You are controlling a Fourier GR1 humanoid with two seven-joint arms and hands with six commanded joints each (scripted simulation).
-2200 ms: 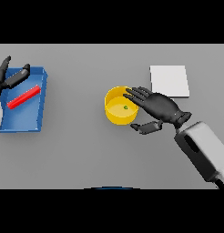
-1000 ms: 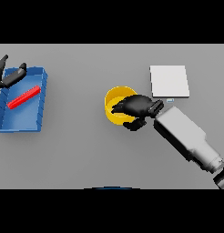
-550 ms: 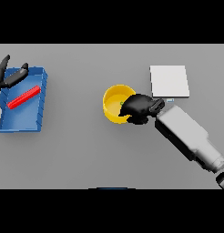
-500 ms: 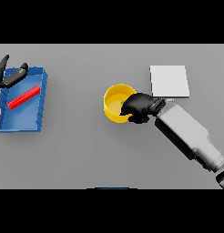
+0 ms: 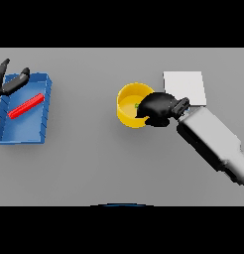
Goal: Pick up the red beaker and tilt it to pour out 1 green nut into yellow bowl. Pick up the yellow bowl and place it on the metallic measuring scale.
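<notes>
A yellow bowl (image 5: 128, 105) stands mid-table with a small green nut (image 5: 136, 105) showing inside near its middle. My right hand (image 5: 156, 107) is curled over the bowl's right rim, fingers inside and thumb outside, shut on it. Just right of the hand lies the flat pale measuring scale (image 5: 185, 87). At the far left a red beaker (image 5: 26, 106) lies on its side in a blue tray (image 5: 42, 115). My left hand (image 5: 10, 82) hovers over the tray's upper left corner with its fingers spread.
The blue tray fills the table's left edge. The scale sits at the back right, close behind my right forearm (image 5: 213, 141).
My right hand went from lying flat over the bowl to curling round its right rim. The bowl has shifted slightly up and right. The left hand barely moved.
</notes>
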